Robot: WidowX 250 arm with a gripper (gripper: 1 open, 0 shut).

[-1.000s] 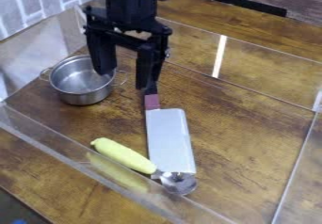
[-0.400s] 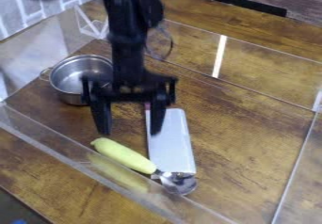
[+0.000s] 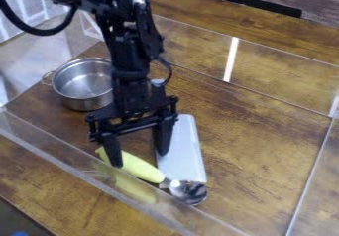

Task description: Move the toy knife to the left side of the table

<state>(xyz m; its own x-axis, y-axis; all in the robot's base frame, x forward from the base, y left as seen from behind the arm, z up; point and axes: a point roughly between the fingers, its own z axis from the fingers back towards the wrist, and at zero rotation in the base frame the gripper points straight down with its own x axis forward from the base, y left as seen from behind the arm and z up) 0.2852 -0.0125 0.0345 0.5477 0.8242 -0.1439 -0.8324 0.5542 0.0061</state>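
Currently the gripper (image 3: pixel 133 147) is held wide open and empty, pointed down at the counter (image 3: pixel 252 171), straddling the spoon (image 3: pixel 149 173) beside the toy knife (image 3: pixel 183 151).

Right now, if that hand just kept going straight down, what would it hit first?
Probably the toy knife. The open hand points straight down with one finger over the blade's left edge and the other beside the spoon. Depth is hard to judge, so the outer finger might meet the table or spoon instead.
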